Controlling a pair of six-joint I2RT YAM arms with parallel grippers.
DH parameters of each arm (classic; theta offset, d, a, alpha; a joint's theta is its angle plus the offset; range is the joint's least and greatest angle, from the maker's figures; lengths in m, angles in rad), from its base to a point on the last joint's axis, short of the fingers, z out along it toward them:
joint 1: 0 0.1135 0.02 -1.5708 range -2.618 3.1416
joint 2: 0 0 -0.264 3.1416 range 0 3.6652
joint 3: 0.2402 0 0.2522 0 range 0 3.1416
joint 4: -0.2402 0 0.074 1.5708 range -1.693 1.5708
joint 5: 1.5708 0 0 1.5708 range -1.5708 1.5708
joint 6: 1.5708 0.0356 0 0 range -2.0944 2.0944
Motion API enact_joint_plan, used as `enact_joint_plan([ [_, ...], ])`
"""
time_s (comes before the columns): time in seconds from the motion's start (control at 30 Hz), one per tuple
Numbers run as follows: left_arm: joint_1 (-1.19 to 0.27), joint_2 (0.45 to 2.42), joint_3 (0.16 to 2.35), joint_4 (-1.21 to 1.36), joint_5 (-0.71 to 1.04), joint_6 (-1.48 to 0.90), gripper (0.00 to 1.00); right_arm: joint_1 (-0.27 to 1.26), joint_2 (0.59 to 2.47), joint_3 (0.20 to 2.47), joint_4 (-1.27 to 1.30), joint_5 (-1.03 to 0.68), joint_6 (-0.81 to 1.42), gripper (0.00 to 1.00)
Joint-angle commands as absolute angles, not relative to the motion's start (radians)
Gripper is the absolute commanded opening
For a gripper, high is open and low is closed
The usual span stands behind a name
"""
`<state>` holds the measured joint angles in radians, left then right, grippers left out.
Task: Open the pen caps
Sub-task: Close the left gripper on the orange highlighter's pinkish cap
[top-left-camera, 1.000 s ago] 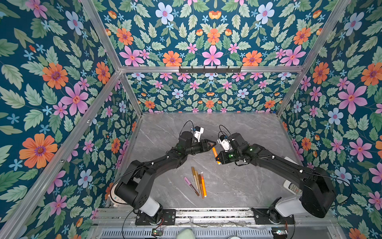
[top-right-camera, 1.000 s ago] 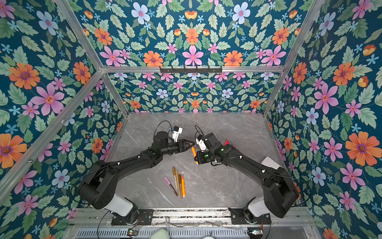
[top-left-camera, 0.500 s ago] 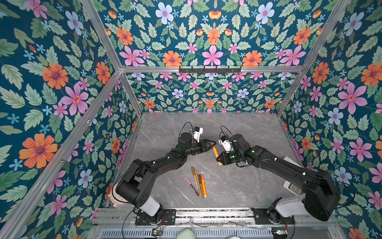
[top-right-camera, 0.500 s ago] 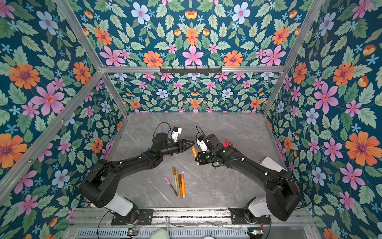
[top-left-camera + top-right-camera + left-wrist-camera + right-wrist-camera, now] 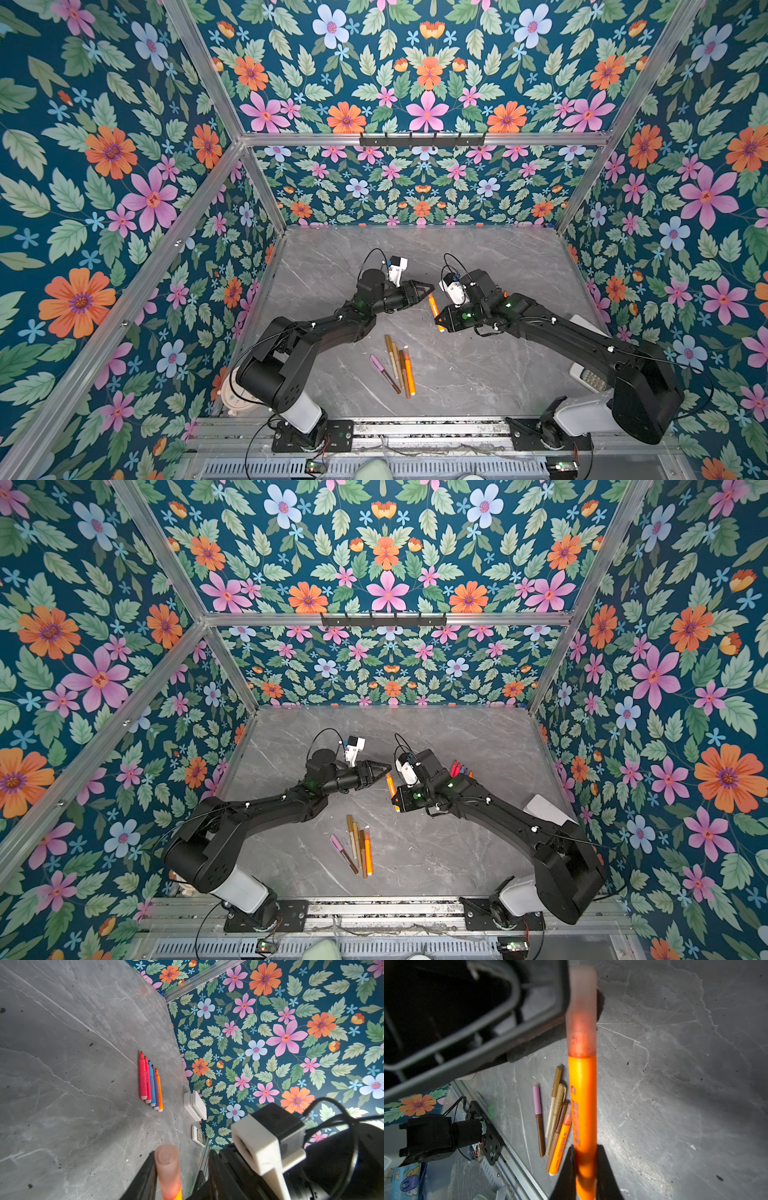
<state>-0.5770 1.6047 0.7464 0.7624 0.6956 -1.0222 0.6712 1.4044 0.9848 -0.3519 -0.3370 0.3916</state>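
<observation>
Tabletop [image 5: 519, 266] lies below the raised orange pen [image 5: 582, 1105], so any slip means a drop onto the bare surface there. My right jaws are clenched on its barrel near the tail, and a skewed pull could swivel it. The left jaws straddle the frosted cap [image 5: 167, 1167], not yet pinching, with a gap showing on one side. Closing off-centre, I reckon they'd knock it aside.

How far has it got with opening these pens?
Done: five pens by the right wall lie with tips bare. In hand: the right gripper holds an orange pen, its cap still on, the left gripper around that cap. Left: five capped pens near the front edge.
</observation>
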Motion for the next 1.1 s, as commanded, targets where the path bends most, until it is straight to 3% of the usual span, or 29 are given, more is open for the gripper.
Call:
enact_joint_plan([
  [0.0, -0.578, 1.612, 0.747, 0.841, 0.715, -1.054, 0.42, 0.673, 1.395, 0.985, -0.328, -0.351, 0.394, 0.00],
  [0.2, -0.583, 1.615, 0.743, 0.841, 0.712, -1.054, 0.42, 0.672, 1.378, 0.969, -0.325, -0.345, 0.393, 0.00],
  [0.53, -0.584, 1.611, 0.745, 0.840, 0.712, -1.051, 0.19, 0.673, 1.367, 0.964, -0.334, -0.332, 0.390, 0.00],
  [0.7, -0.584, 1.609, 0.745, 0.837, 0.715, -1.048, 0.02, 0.672, 1.361, 0.963, -0.346, -0.319, 0.387, 0.00],
  [0.83, -0.584, 1.606, 0.746, 0.830, 0.715, -1.041, 0.00, 0.673, 1.351, 0.957, -0.348, -0.313, 0.384, 0.00],
  [0.9, -0.584, 1.606, 0.751, 0.826, 0.716, -1.038, 0.00, 0.671, 1.356, 0.954, -0.341, -0.326, 0.385, 0.15],
  [1.07, -0.588, 1.606, 0.752, 0.856, 0.736, -1.047, 0.00, 0.672, 1.371, 0.953, -0.324, -0.345, 0.395, 0.22],
])
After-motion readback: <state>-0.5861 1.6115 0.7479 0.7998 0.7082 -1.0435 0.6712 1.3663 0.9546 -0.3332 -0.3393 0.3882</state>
